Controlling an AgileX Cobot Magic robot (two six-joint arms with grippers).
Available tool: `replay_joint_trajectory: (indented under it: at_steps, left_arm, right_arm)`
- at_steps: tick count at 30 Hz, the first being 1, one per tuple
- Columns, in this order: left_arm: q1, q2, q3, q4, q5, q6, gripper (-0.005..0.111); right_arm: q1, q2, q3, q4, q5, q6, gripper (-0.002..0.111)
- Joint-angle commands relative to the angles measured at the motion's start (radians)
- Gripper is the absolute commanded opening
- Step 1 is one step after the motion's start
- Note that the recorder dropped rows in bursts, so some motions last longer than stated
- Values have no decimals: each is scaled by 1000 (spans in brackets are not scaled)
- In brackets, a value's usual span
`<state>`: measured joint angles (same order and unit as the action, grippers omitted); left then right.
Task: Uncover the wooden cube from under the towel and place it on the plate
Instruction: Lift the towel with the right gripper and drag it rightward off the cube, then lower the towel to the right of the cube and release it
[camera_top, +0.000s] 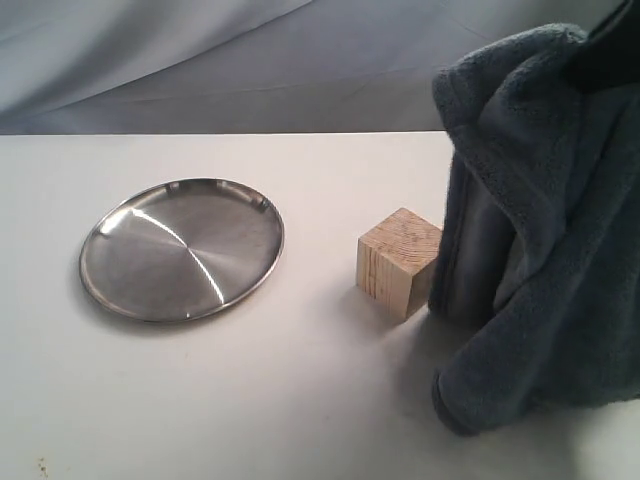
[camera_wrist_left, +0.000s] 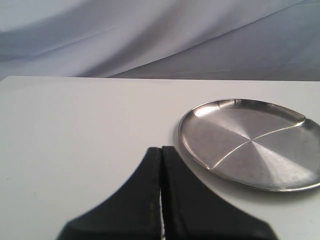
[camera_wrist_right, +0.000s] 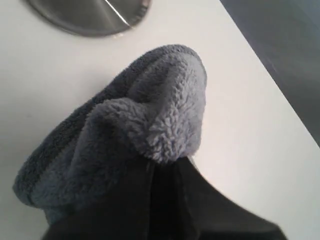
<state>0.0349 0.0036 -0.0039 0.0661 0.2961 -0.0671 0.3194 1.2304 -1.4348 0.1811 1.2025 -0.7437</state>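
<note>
right gripper (camera_wrist_right: 167, 169): clamped on towel (camera_top: 530, 220), hanging
left gripper (camera_wrist_left: 161, 155): closed, empty
cube (camera_top: 398, 262): exposed, just beside towel
tip: swing towel clear, avoid cube and plate (camera_top: 182, 250)

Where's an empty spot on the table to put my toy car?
Free: the wide front strip of table, nearer the camera than the plate and the wooden cube; also the gap between those two. Crowded: the right side, where the lifted towel hangs right beside the cube.

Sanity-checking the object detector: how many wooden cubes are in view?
1. The wooden cube sits on the table between the plate and the hanging towel. The towel could hide another behind it.
</note>
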Motion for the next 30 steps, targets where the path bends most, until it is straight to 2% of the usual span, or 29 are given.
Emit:
replay_joint_trajectory:
  at_steps: [1, 5, 9, 15, 21, 24, 30]
  left_arm:
    - [-5, -4, 4, 5, -10, -3, 0]
    - [-5, -4, 4, 5, -10, -3, 0]
    - [-5, -4, 4, 5, -10, -3, 0]
    - [-5, -4, 4, 5, -10, -3, 0]
    - [-5, -4, 4, 5, -10, -3, 0]
    - [-5, -4, 4, 5, -10, -3, 0]
    - [-5, -4, 4, 5, -10, -3, 0]
  right_arm:
    - [0, 18, 20, 56, 19, -35, 0]
    - [5, 53, 94, 87, 19, -77, 0]
    - [57, 78, 182, 106, 19, -175, 0]
    - [138, 145, 268, 89, -157, -149, 0]
    - [172, 271, 341, 114, -176, -147, 2]
    - [172, 346, 367, 114, -203, -147, 14]
    - [180, 488, 418, 125, -253, -153, 52]
